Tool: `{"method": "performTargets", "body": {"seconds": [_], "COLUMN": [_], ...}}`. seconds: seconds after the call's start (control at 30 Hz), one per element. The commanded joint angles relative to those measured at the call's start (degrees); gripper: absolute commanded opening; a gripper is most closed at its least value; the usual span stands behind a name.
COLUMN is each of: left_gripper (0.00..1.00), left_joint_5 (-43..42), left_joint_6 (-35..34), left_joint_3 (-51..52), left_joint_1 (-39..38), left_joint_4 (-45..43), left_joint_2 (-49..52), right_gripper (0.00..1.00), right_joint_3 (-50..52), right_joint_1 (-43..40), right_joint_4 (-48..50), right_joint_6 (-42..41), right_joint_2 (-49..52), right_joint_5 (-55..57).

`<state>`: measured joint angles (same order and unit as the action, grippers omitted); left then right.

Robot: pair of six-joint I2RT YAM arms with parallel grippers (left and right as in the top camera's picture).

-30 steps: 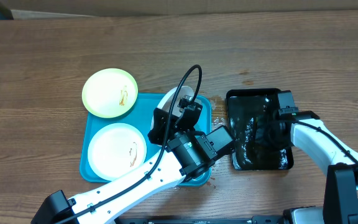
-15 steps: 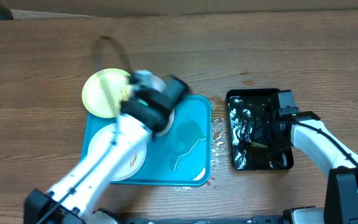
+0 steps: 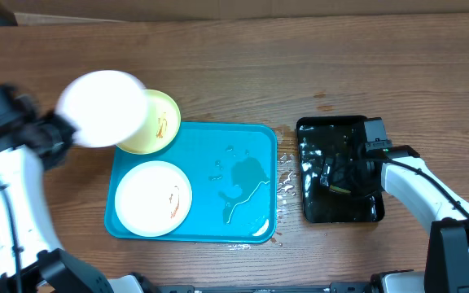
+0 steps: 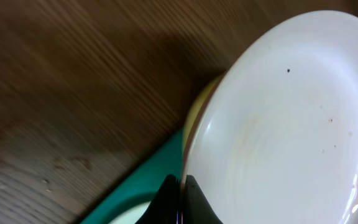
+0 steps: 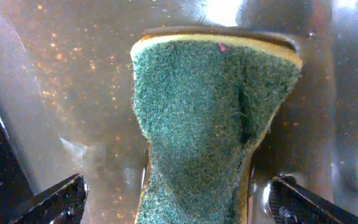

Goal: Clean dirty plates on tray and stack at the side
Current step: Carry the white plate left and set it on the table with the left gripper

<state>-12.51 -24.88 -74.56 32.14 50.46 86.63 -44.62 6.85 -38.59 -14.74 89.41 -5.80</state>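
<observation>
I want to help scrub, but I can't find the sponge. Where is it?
The green sponge lies in the wet black tray, right of the blue tray in the overhead view, between the right gripper's open fingers.

From overhead the white plate (image 3: 103, 108) and the left arm (image 3: 6, 187) are just a smeared blur, and that plate covers the left part of the yellow-green plate (image 3: 161, 124). The left gripper (image 4: 181, 204) only shows as dark finger ends at the bottom edge of its wrist cam, where the white plate runs off the right and bottom too. The sponge (image 5: 210, 124) is cut off at the bottom, and the right gripper (image 5: 179, 202) is just two finger ends in the corners. The inside of the black tray (image 3: 332, 121) is all dark glare from above.
</observation>
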Motion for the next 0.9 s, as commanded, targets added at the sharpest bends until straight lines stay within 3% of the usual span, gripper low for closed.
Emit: {"method": "performTargets", "body": {"seconds": [0.0,0.17,0.4,0.77,0.8,0.83,0.87], "left_gripper": [0.04,0.04,0.04,0.04,0.09,0.22,0.58], "left_joint_5": [-3.91,5.35,13.11,15.04,14.84,13.94,12.28], "left_joint_6": [-0.02,-0.59,-2.62,-3.43,-3.43,-3.41,-3.13], "left_joint_3": [-1.25,-0.76,-0.46,-0.46,-0.46,-0.46,-0.46], "left_joint_1": [7.82,14.25,15.19,15.19,15.19,15.19,15.19], "left_joint_4": [-0.22,-1.2,-1.38,-4.57,-4.81,-4.87,-4.85], "left_joint_2": [-0.22,3.02,11.54,22.21,22.56,22.71,22.71], "right_gripper": [0.97,0.98,0.98,0.98,0.98,0.98,0.98], "right_joint_3": [1.62,1.62,1.62,1.62,1.62,1.62,1.62], "right_joint_1": [-0.11,-0.11,-0.13,-0.11,-0.11,-0.13,-0.13], "right_joint_4": [-0.26,-0.07,-0.02,0.37,0.39,0.39,0.39], "right_joint_6": [-0.07,-0.07,-0.07,-0.07,-0.07,-0.07,-0.07], "right_joint_2": [1.36,1.36,1.36,1.36,1.36,1.36,1.36], "right_joint_5": [-0.76,-0.74,-0.76,-0.74,-0.74,-0.74,-0.74]}}
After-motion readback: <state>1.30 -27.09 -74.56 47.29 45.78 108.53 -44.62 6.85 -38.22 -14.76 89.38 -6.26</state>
